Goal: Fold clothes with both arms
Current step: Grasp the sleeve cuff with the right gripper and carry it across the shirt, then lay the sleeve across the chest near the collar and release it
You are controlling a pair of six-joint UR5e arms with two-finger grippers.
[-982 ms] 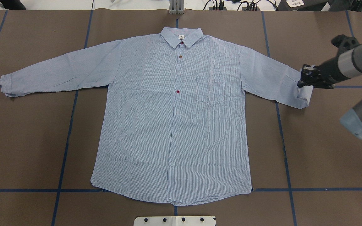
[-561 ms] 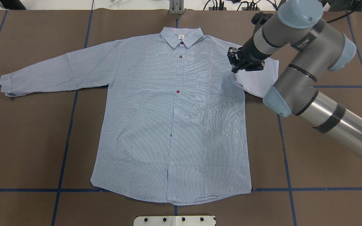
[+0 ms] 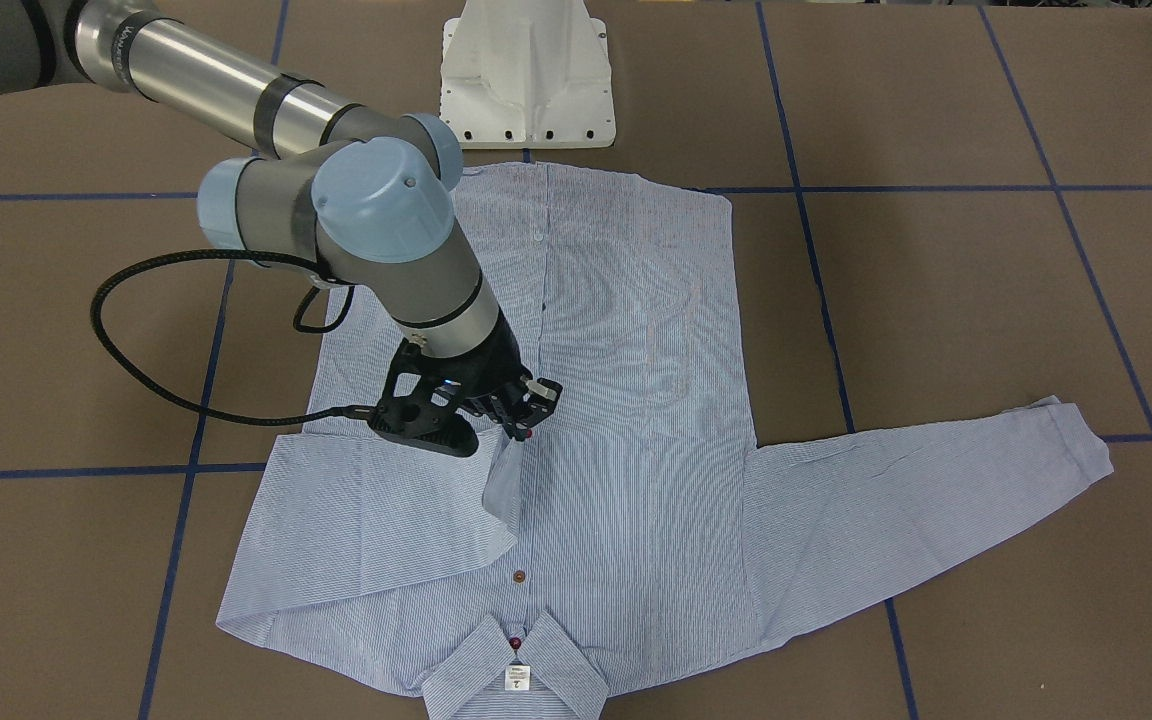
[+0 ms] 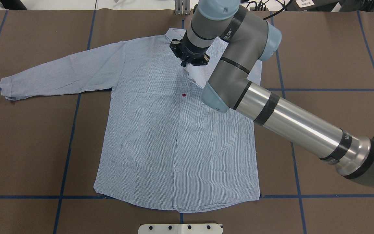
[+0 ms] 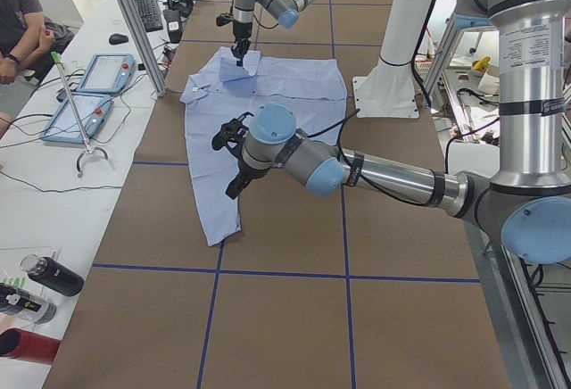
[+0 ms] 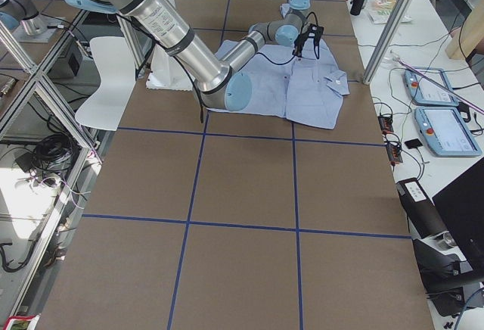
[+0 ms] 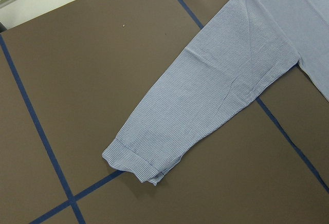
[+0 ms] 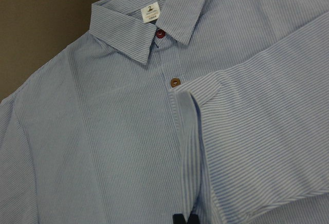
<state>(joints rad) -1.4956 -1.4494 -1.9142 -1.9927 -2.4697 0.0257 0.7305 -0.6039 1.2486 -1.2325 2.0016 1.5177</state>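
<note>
- I see the right arm's black two-finger gripper [image 4: 189, 61] clamped on the cuff [image 3: 503, 480] of one sleeve of the light blue-and-white striped long-sleeved shirt [image 4: 161, 136].
- The cuff hangs directly below its fingertips, over the button line; the collar [image 3: 556, 670] lies near it.
- Beneath this gripper, the shirt lies front up on the brown table with blue tape lines [image 4: 28, 146].
- The other sleeve [image 7: 216, 95] lies flat below the left gripper [image 5: 234, 175]; its jaws are open.
</note>
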